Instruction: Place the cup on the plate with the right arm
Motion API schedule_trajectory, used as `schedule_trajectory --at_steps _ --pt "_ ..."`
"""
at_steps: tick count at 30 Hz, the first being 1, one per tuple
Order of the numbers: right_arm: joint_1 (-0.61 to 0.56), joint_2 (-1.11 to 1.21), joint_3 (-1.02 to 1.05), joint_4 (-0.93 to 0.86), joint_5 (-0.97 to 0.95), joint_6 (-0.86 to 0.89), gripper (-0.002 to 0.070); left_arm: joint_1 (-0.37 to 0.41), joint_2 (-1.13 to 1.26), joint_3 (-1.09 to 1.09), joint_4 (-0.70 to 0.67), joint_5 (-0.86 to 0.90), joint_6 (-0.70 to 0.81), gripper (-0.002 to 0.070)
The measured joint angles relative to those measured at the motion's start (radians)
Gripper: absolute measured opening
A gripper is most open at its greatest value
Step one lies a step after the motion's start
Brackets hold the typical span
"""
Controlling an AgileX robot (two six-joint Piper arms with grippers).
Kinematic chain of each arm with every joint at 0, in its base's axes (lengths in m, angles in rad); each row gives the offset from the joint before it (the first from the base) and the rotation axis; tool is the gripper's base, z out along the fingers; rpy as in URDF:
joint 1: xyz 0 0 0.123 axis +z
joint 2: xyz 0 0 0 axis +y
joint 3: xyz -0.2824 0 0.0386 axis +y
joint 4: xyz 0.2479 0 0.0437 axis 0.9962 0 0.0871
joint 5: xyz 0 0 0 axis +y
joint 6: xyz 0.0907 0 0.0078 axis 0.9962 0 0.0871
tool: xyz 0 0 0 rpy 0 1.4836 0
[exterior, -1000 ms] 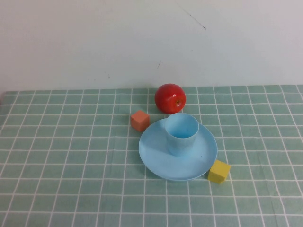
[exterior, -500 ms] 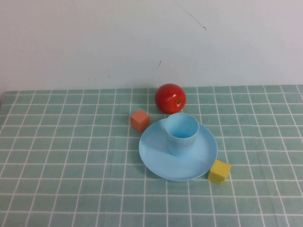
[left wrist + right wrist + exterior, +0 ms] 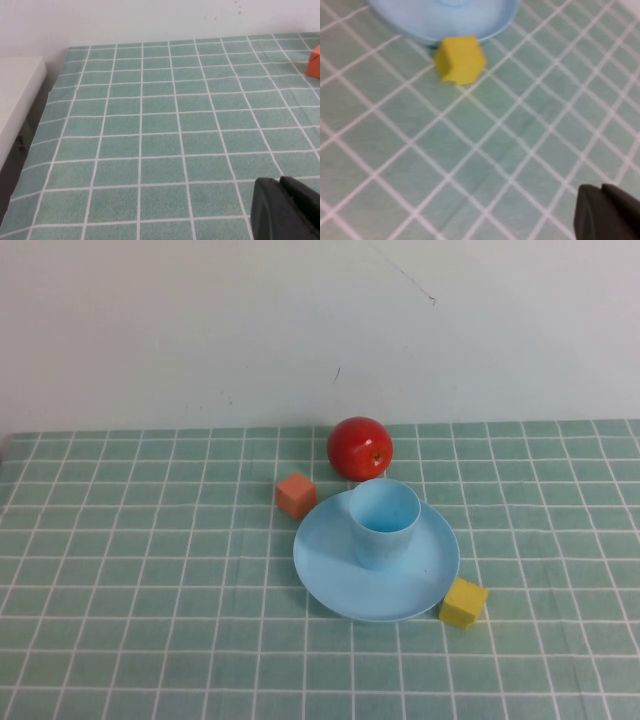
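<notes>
The light blue cup [image 3: 384,521] stands upright on the light blue plate [image 3: 330,570] in the middle of the table in the high view. The plate's rim [image 3: 485,31] also shows in the right wrist view. No arm shows in the high view. My right gripper [image 3: 600,192] is shut and empty, above the checked cloth, apart from the plate and well away from the yellow cube. My left gripper [image 3: 278,182] is shut and empty over bare cloth at the table's left side.
A red apple [image 3: 360,447] sits just behind the plate. An orange cube [image 3: 295,494] lies at the plate's back left and shows in the left wrist view [image 3: 315,61]. A yellow cube [image 3: 463,602] touches the plate's front right rim [image 3: 460,59]. A white ledge [image 3: 17,100] borders the table's left edge.
</notes>
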Motion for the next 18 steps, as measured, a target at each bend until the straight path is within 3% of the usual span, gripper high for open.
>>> schedule_trajectory --at_steps 7,18 --pt "-0.210 -0.229 0.000 -0.099 0.033 0.000 -0.0003 0.000 0.000 0.000 0.000 0.000 0.000 -0.0003" --pt "-0.382 -0.474 0.007 -0.061 0.136 0.000 -0.0003 0.000 0.000 0.000 -0.002 0.000 0.004 -0.0003"
